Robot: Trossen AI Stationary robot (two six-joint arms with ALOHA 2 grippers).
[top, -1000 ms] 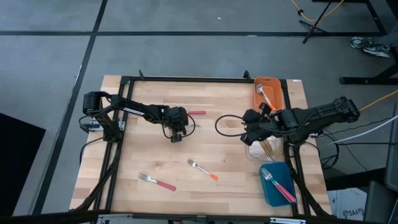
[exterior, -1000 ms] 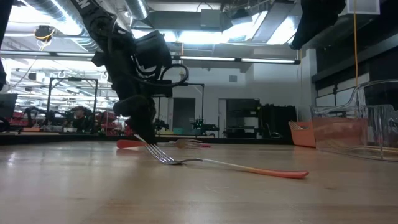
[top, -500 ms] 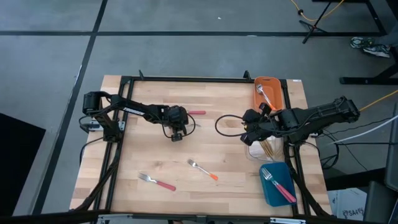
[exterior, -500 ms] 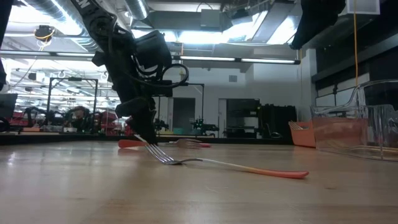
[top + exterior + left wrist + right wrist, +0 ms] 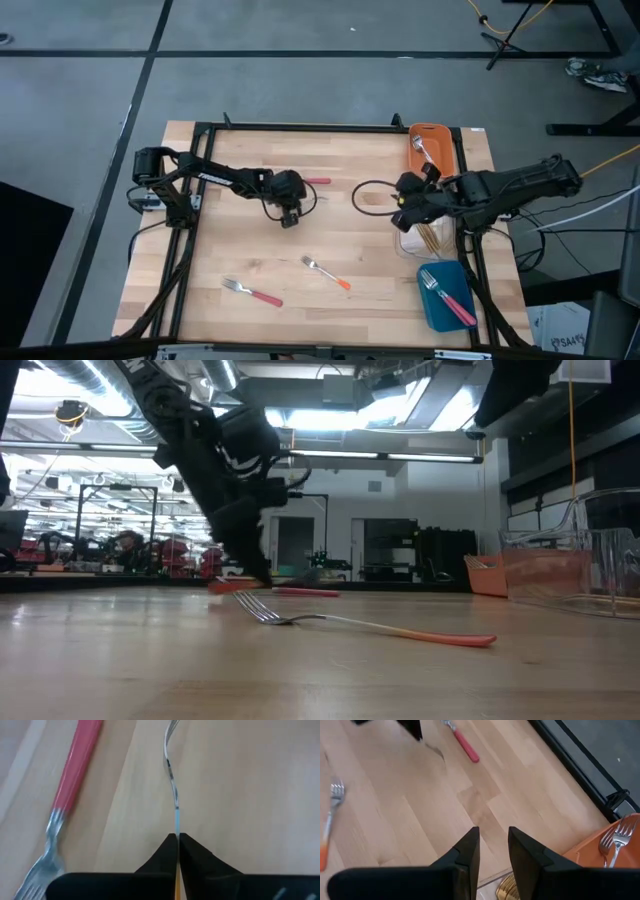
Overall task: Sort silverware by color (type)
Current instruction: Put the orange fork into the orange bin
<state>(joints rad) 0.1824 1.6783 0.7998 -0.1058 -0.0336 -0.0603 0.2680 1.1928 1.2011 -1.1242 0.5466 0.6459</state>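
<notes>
Silverware lies scattered on the pale wooden table (image 5: 250, 240): a thin fork (image 5: 172, 785) at upper centre is pinched by the left gripper (image 5: 289, 214), beside a red-handled fork (image 5: 316, 181). The right gripper (image 5: 400, 213), jaws slightly spread, hovers near the clear bin (image 5: 430, 238). Grey floor (image 5: 300, 60) surrounds the table.

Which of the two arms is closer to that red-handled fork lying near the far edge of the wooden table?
The left. Its gripper sits right beside the red-handled fork, shut on a thin silver utensil. The right gripper hangs farther away, by the clear bin.
</notes>
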